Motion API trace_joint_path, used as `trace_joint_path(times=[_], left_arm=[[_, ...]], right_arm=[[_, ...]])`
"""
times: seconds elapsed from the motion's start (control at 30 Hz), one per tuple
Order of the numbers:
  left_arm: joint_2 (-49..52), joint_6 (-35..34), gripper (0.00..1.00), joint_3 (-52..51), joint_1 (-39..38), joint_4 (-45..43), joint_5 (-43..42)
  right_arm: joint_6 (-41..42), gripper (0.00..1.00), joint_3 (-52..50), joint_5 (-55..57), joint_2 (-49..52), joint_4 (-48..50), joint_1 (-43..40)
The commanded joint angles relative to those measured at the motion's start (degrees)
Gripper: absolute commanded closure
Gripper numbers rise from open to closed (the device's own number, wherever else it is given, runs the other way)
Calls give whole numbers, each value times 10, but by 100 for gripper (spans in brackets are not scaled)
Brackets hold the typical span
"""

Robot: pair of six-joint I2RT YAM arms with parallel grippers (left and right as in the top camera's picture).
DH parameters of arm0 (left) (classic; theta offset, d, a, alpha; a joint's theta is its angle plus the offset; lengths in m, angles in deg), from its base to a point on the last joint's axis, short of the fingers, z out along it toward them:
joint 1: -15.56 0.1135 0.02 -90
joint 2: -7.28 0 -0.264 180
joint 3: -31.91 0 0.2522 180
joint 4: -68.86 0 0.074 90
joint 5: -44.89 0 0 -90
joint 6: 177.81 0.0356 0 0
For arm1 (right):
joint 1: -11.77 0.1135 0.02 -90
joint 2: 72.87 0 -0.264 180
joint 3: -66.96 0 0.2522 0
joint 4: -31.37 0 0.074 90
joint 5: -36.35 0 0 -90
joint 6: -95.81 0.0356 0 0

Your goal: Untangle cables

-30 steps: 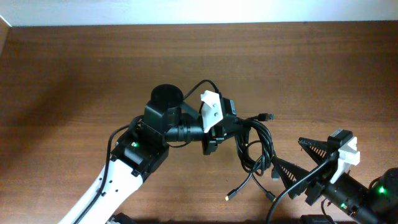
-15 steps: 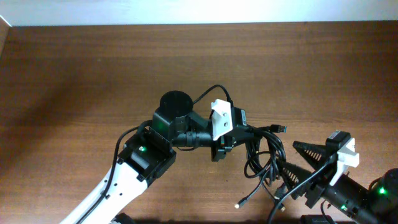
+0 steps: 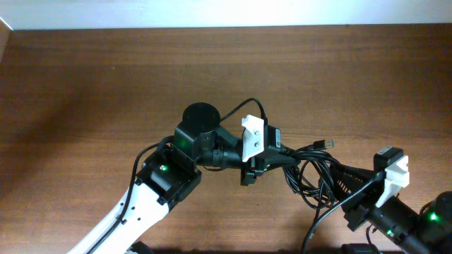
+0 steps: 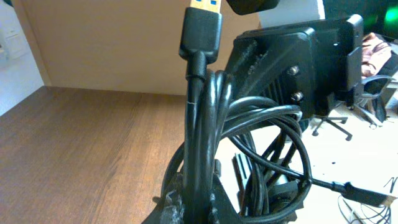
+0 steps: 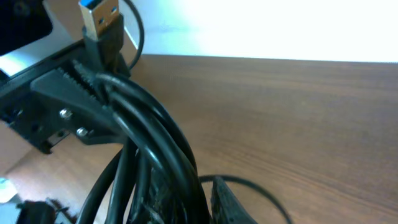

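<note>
Cables [image 3: 305,149], thin black loops, run sideways from the black left gripper [image 3: 272,152] pinching them to the right gripper [image 3: 340,185], grip unclear.

The overhead camera looks down at a slant on the desk [image 3: 85,85] from well above, far edge at the top, taking in both arms and the cables [image 3: 311,176] between them. The left wrist camera sits very close behind the left end effector [image 3: 277,149] and faces low across the desk towards the room beyond, the bundle filling its middle. The right wrist camera, behind the right end effector [image 3: 337,186], is as close and faces the opposite way, towards the bright wall. All three views share the bundle and its blue-tongued USB plug [image 3: 326,143]; each wrist view shows it from an opposite side.
</note>
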Motion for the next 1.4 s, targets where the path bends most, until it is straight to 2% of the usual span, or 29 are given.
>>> trace_joint_path(times=[0.0,0.3,0.83,1.07,1.27,1.37], left_arm=[[-10,-9,100,13,-13,4,-78],[-10,-9,100,13,-66,11,-78],[-3,-9,100,13,-88,12,-78],[9,-9,100,13,-90,12,-73],[9,-9,100,13,-90,12,-15],[9,-9,100,13,-90,12,9]], right_arm=[[2,84,3,83,3,22,2],[2,91,3,131,3,104,2],[2,90,3,132,3,183,2],[2,67,3,185,3,172,2],[2,41,3,194,3,110,2],[2,34,3,194,3,82,2]])
